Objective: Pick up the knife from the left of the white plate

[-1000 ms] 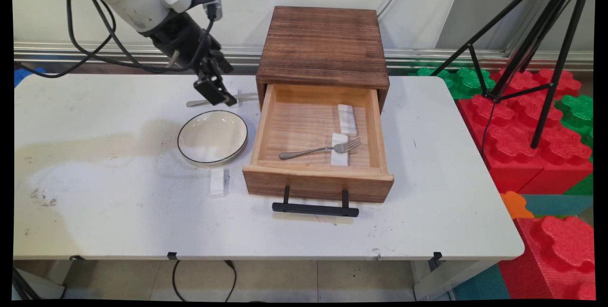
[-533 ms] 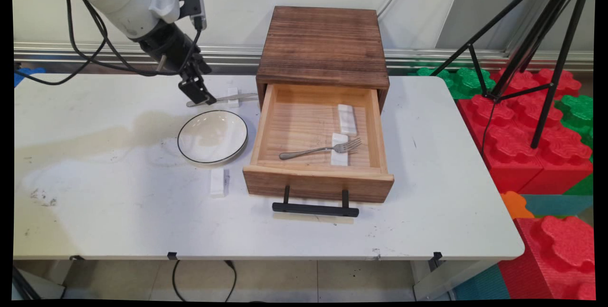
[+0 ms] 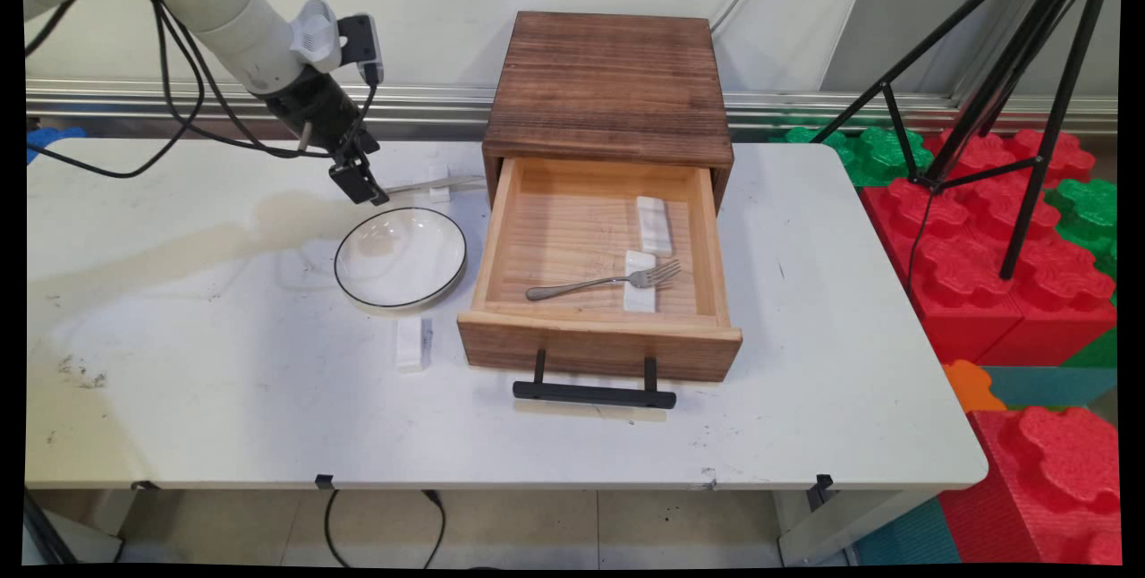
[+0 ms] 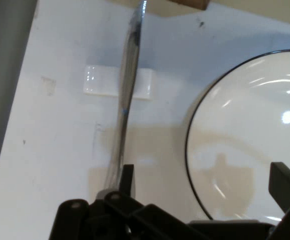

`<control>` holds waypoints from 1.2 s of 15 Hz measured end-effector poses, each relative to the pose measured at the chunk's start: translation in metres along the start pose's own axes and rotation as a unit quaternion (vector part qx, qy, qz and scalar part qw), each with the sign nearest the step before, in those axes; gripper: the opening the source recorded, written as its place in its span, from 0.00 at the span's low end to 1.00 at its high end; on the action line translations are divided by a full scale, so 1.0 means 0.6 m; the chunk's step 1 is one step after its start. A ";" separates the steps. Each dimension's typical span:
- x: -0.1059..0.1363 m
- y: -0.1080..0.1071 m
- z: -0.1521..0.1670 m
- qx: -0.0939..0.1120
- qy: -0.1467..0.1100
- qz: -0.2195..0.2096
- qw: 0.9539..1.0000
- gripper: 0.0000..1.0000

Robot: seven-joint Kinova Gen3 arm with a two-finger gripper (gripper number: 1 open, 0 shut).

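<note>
My gripper [image 3: 362, 187] hangs low over the table behind the white black-rimmed plate [image 3: 400, 256], at the handle end of a silver utensil [image 3: 461, 181]. The utensil lies across a small white rest [image 3: 438, 185] and points toward the wooden drawer box [image 3: 608, 86]. In the hand view the gripper [image 4: 205, 182] is open with nothing between its fingers. The utensil [image 4: 127, 90] runs up from beside the left finger [image 4: 127, 177] and over the rest [image 4: 97, 81]. The plate [image 4: 255, 150] lies under the gap and the right finger [image 4: 285, 184].
The drawer [image 3: 597, 341] stands pulled out, its black handle [image 3: 593, 393] toward the near edge. Inside lie a fork [image 3: 581, 284] on a white rest [image 3: 639, 293] and another rest [image 3: 654, 225]. One more rest [image 3: 411, 343] lies before the plate. Tripod legs [image 3: 1029, 113] and foam blocks [image 3: 1002, 274] stand right.
The gripper has moved left and a little lower, from over the utensil's middle to its handle end. Nothing on the table has shifted.
</note>
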 end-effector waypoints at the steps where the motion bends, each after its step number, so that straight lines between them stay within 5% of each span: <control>1: 0.000 -0.006 0.009 0.000 -0.001 0.000 1.000 1.00; 18: 0.033 -0.109 0.135 -0.015 -0.027 0.053 0.998 1.00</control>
